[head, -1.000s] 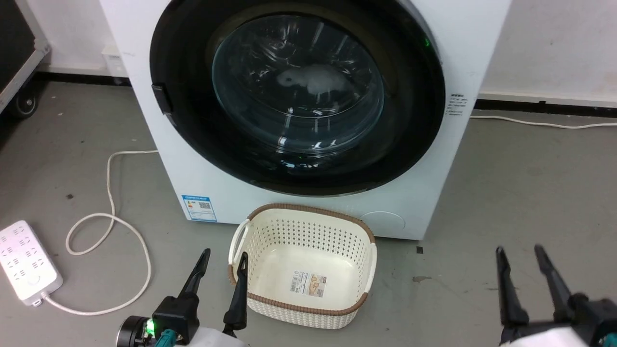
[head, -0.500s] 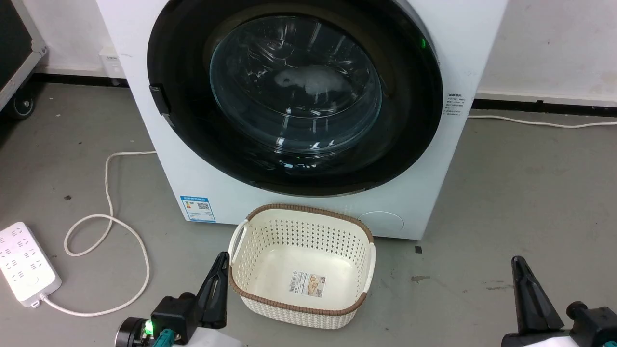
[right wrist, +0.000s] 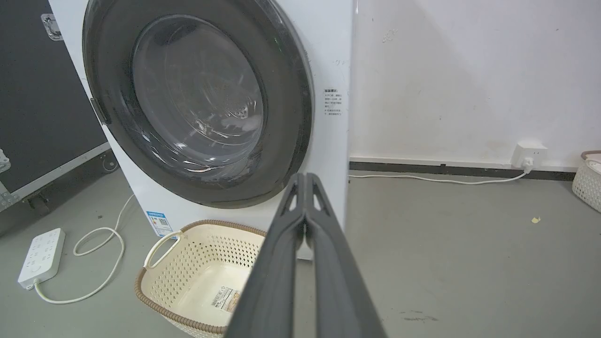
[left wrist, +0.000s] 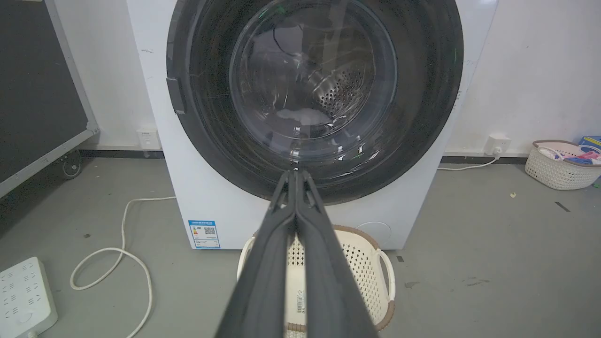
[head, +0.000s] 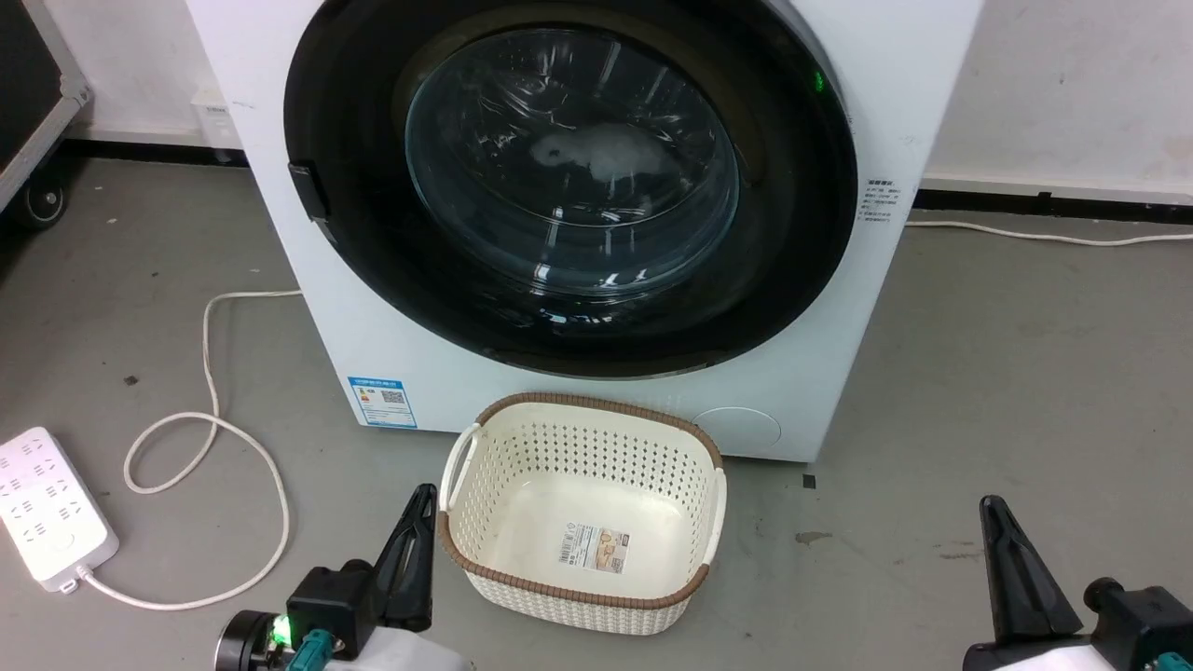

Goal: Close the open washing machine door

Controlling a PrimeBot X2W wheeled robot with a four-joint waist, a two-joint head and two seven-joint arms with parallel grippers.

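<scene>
The washing machine door point(head: 573, 158), a large round black-rimmed door with a bulging glass window, lies flush against the white machine's front point(head: 895, 93). It also fills the upper part of the left wrist view point(left wrist: 314, 84) and the right wrist view point(right wrist: 197, 98). A pale item shows behind the glass. My left gripper point(head: 425, 494) is low at the lower left, shut and empty, beside the basket's left handle. My right gripper point(head: 992, 505) is shut and empty over bare floor at the lower right. Both sets of fingers point(left wrist: 295, 173) point(right wrist: 305, 177) are pressed together, well short of the door.
An empty cream basket point(head: 582, 405) with a brown rim stands on the floor right before the machine. A white power strip point(head: 51, 508) and its looped cable point(head: 210, 419) lie at the left. A black wheeled case point(head: 28, 93) stands far left. Another basket point(left wrist: 558, 164) sits by the right wall.
Both grippers went from open to shut with nothing in them. Both stayed at about the same height.
</scene>
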